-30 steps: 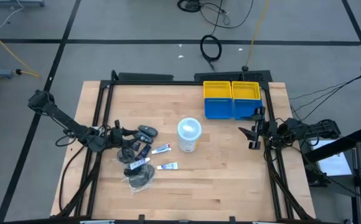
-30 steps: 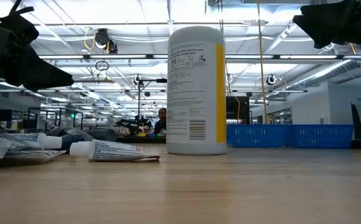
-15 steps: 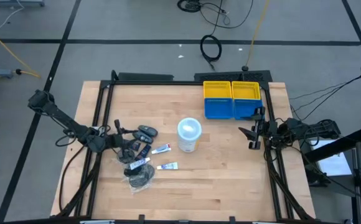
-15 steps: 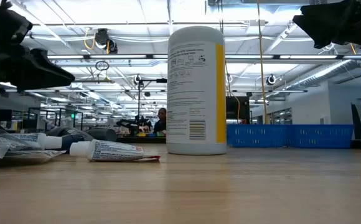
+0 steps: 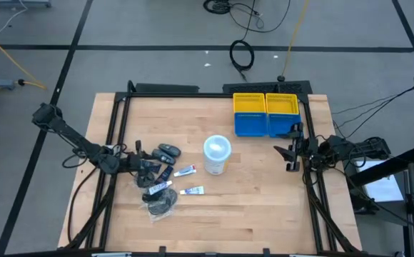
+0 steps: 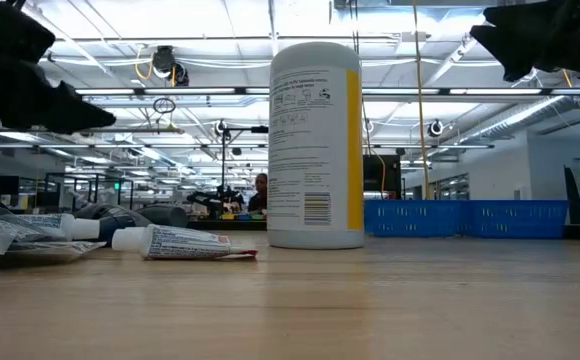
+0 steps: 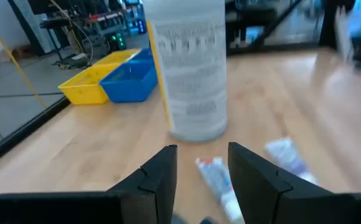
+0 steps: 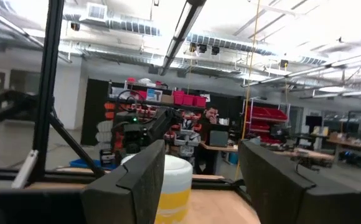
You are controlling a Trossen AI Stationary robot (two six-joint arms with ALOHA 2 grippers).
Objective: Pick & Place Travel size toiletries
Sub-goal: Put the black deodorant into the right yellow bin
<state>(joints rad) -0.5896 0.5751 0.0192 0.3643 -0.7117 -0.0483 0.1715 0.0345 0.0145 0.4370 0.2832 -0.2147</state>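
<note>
The travel size toiletries lie in a loose cluster on the table's left half: dark grey mini bottles (image 5: 168,151), white tubes (image 5: 185,170) (image 5: 191,190) and clear-wrapped dark discs (image 5: 161,205). My left gripper (image 5: 147,163) hovers open over the cluster's left part, raised above the table (image 6: 70,108). In the left wrist view a white tube (image 7: 215,177) lies on the table below the gap between the open fingers (image 7: 202,152). My right gripper (image 5: 287,151) waits open at the table's right edge (image 8: 196,180), held high (image 6: 540,45).
A tall white tub with a pale blue lid (image 5: 217,154) stands upright at mid-table, just right of the cluster (image 7: 190,74). Two yellow bins sit behind two blue bins at the far right. Bare wood lies along the near edge.
My left gripper has crept a little toward the table's near edge, over the toiletries, and stands slightly higher in the low view. Its fingers stay open. The toiletries, the tub and my right arm have kept still.
</note>
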